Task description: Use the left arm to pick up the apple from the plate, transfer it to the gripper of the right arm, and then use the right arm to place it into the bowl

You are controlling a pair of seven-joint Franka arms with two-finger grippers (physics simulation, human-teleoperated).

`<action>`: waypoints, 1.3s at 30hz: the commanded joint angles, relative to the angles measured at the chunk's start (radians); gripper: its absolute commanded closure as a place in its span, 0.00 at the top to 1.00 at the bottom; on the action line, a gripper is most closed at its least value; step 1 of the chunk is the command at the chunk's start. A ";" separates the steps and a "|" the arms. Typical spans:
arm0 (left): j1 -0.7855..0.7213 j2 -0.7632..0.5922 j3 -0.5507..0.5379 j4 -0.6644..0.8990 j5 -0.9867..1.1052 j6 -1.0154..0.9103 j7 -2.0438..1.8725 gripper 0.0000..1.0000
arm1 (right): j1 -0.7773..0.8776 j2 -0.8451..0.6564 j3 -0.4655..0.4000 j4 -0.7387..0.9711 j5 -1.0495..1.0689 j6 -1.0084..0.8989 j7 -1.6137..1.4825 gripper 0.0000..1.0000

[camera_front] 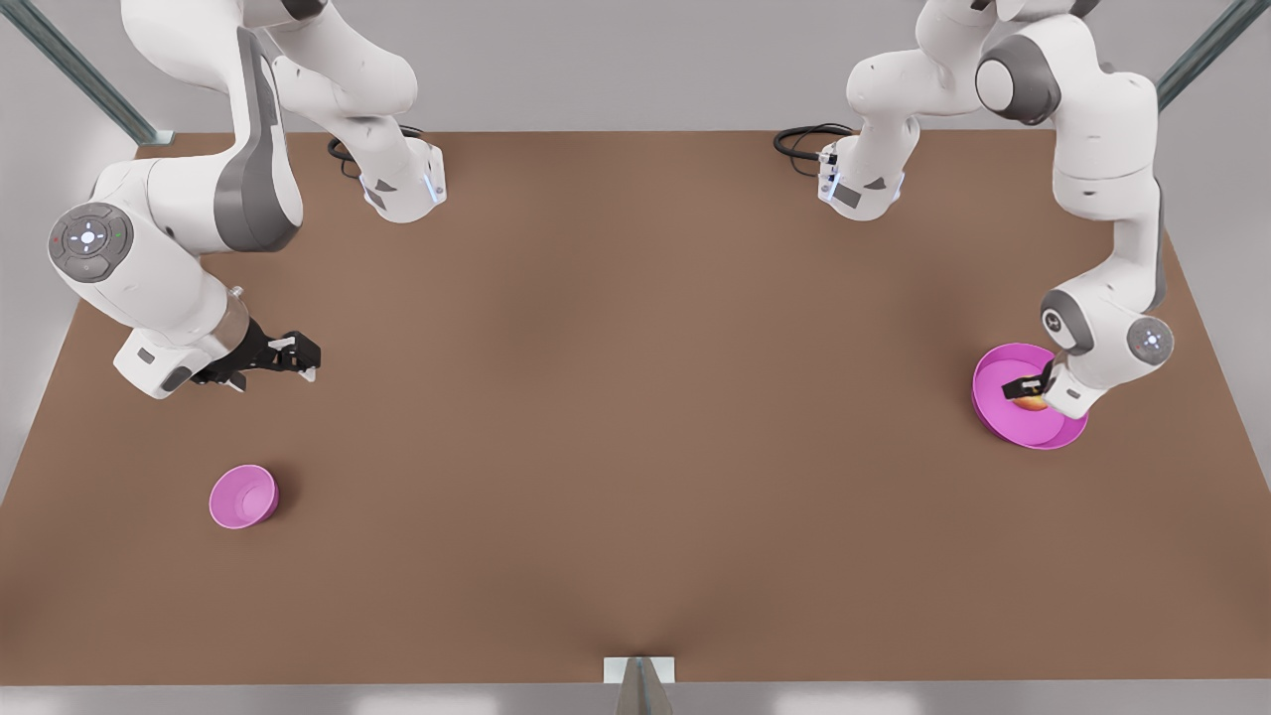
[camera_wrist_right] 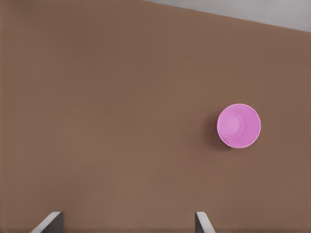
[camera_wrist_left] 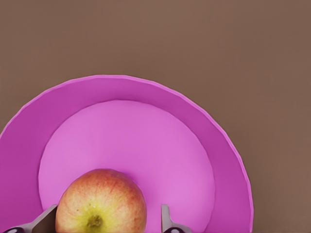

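Spanning the front view is a flat brown tabletop with an arm at each side. At the front view's right, the left gripper is lowered over a round magenta plate, its dark fingers reaching onto a red-and-yellow apple that sits on the plate. At the front view's left, the right gripper hangs above bare table, fingers spread and holding nothing; this arm waits. A small pink round bowl stands on the table nearer the camera than that gripper, well apart from the plate

In the left wrist view, the apple rests on the inner floor of the plate, stem end facing the camera. Two grey fingertips flank the fruit: one lies right against its side, the other stands a little off it with pink plate showing between, so the jaws are spread around the apple and not clamped on it

In the right wrist view, the fingertips stand wide apart over brown table, and the bowl sits beyond them, seen from above with its hollow open
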 commanded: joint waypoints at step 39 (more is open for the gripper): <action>-0.048 -0.115 -0.580 0.157 -0.487 -0.104 0.281 0.80 | 0.002 -0.001 -0.001 0.002 0.001 0.000 -0.003 1.00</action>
